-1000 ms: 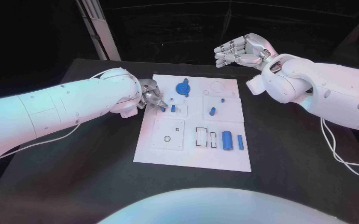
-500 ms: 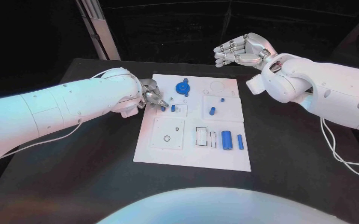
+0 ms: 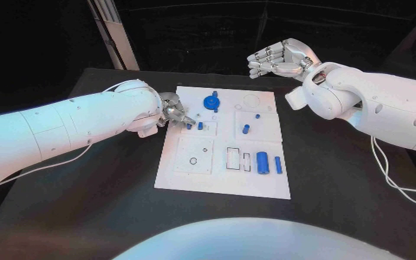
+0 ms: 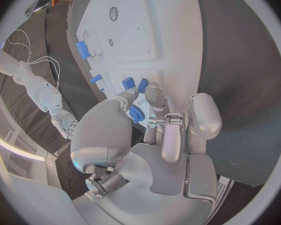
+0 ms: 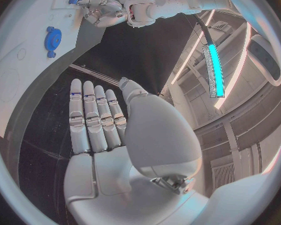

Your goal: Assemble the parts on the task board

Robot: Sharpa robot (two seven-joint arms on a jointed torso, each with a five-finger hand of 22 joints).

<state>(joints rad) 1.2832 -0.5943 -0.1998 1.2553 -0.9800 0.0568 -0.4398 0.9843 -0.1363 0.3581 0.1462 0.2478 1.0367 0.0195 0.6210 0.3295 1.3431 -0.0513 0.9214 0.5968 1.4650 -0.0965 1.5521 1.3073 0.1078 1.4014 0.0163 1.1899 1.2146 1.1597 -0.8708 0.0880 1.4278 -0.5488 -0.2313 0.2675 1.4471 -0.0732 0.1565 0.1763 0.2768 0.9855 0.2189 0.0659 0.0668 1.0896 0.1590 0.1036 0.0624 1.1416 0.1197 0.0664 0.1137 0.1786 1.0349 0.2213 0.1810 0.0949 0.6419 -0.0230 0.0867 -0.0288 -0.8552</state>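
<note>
1 white task board, black table, dark backdrop

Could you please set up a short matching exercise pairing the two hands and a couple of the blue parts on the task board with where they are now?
Things:
1. left hand
2. right hand
3. round blue part
4. blue cylinder

Places:
A. lying near the task board's near right corner
B. raised beyond the board's far edge, holding nothing
C. at the board's left edge, fingertips by small blue pieces
D. on the board's far part, near its middle

Pairs: 1-C, 2-B, 3-D, 4-A
</note>
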